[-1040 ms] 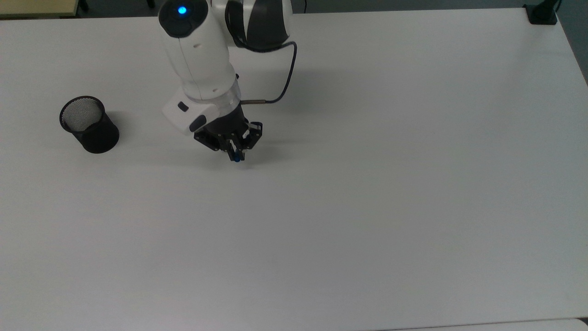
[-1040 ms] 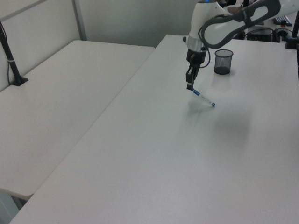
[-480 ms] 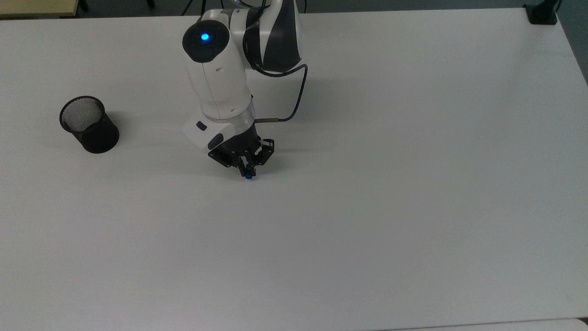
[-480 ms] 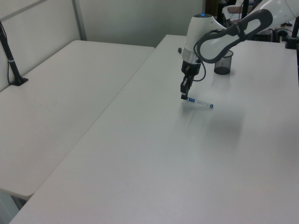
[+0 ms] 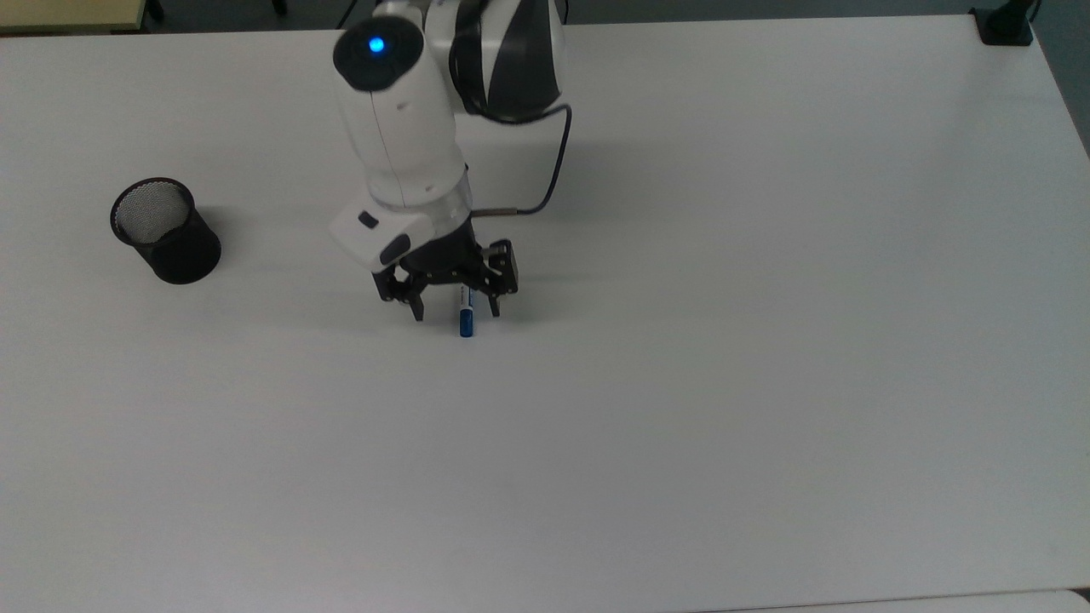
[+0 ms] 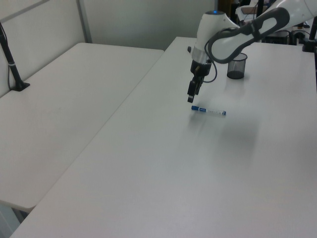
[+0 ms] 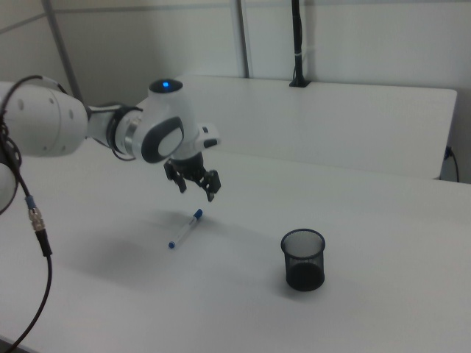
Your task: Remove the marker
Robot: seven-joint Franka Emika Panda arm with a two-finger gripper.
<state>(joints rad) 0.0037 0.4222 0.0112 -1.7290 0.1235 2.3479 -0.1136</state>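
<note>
The marker, white with blue ends, lies flat on the white table. My gripper hangs just above the marker's blue cap end with its fingers spread open and nothing between them. In the right view the gripper is clearly lifted off the marker. The black mesh cup stands upright and looks empty, well off at the top view's left.
A second white table adjoins this one at the left view's left. A black clamp post stands on its far edge, and another black mount sits at the top view's upper right corner.
My gripper carried the marker down to the table, opened and let it go. It has since risen a little, and the marker now lies flat.
</note>
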